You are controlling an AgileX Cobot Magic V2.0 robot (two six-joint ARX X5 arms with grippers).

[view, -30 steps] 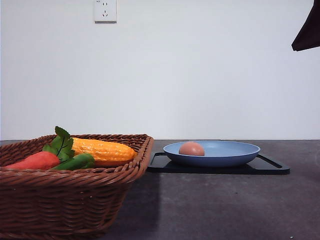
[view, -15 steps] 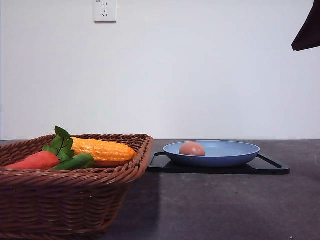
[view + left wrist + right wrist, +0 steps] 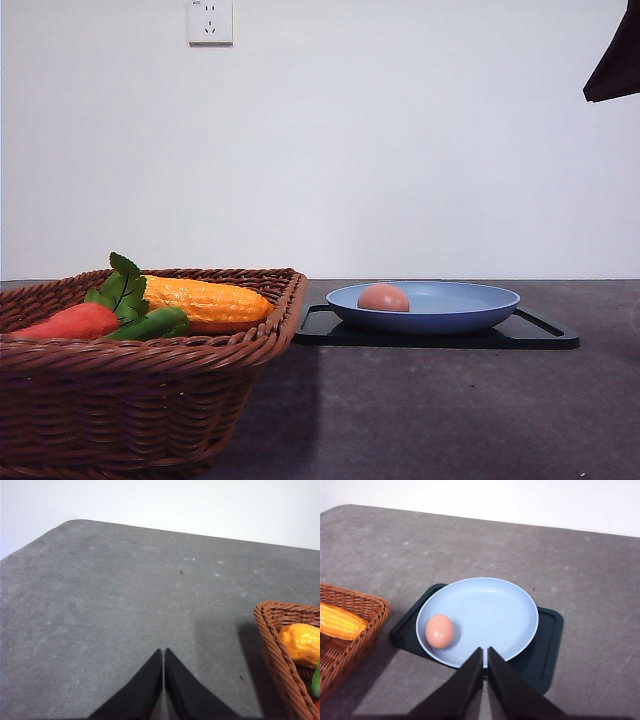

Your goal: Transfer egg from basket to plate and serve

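I count one small pinkish-brown oval egg (image 3: pixel 383 297), and it lies in the one wide shallow blue plate (image 3: pixel 470 305), toward the plate's rim on the side nearer the basket. That plate sits on a single flat black tray (image 3: pixel 545 335), which rests on the dark grey table (image 3: pixel 430 410). My right wrist camera confirms it: egg (image 3: pixel 440 631) inside the plate (image 3: pixel 490 610), the tray's (image 3: pixel 547 645) edge showing around the plate.

One large dark brown woven wicker basket (image 3: pixel 130 400) stands beside the tray, near but not touching it as far as I can tell. In it I count one yellow-orange corn cob (image 3: pixel 205 300), one orange-red carrot (image 3: pixel 70 322) with green leaves (image 3: pixel 120 285), and one green vegetable (image 3: pixel 150 324) between them.

My left gripper (image 3: pixel 163 661) hangs over bare table with its two black fingers pressed together, holding nothing; the basket's corner (image 3: pixel 280 645) is off to its side. My right gripper (image 3: pixel 485 655) is likewise closed and empty, its tips high above the table, short of the plate, apart from the egg.

One white wall socket (image 3: pixel 210 20) sits high on the wall.
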